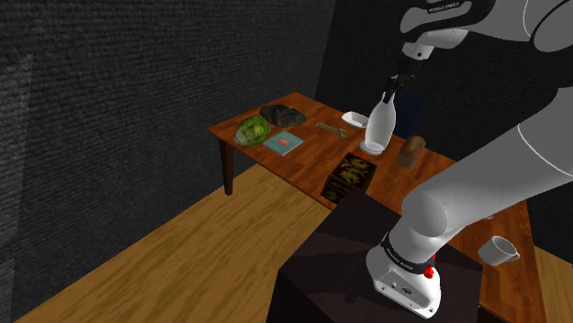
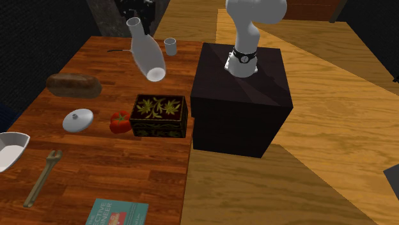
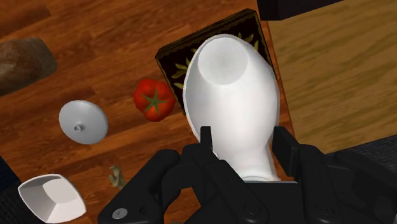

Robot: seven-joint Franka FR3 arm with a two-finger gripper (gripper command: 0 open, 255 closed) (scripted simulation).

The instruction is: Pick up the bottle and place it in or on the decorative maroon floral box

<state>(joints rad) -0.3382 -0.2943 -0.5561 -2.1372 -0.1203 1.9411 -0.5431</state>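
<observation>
A white bottle [image 1: 379,124] [image 2: 147,52] [image 3: 232,102] hangs in the air above the wooden table, held by its neck in my black gripper [image 1: 395,90] [image 2: 135,19] [image 3: 245,153], which is shut on it. Its flat base points down toward the table. The dark box with a leaf pattern on its lid [image 1: 350,174] [image 2: 158,114] [image 3: 172,60] sits near the table's edge, close to my stand. In the wrist view the bottle covers most of the box, so the bottle hangs roughly over it, well above the lid.
Beside the box lies a red tomato [image 2: 119,121] [image 3: 153,99], then a white round lid [image 2: 78,119] [image 3: 83,121], a brown loaf [image 2: 73,85], a white bowl [image 2: 11,148], a wrench [image 2: 42,178], a teal book [image 2: 117,213] and a white cup [image 2: 170,45]. The dark stand [image 2: 240,96] borders the table.
</observation>
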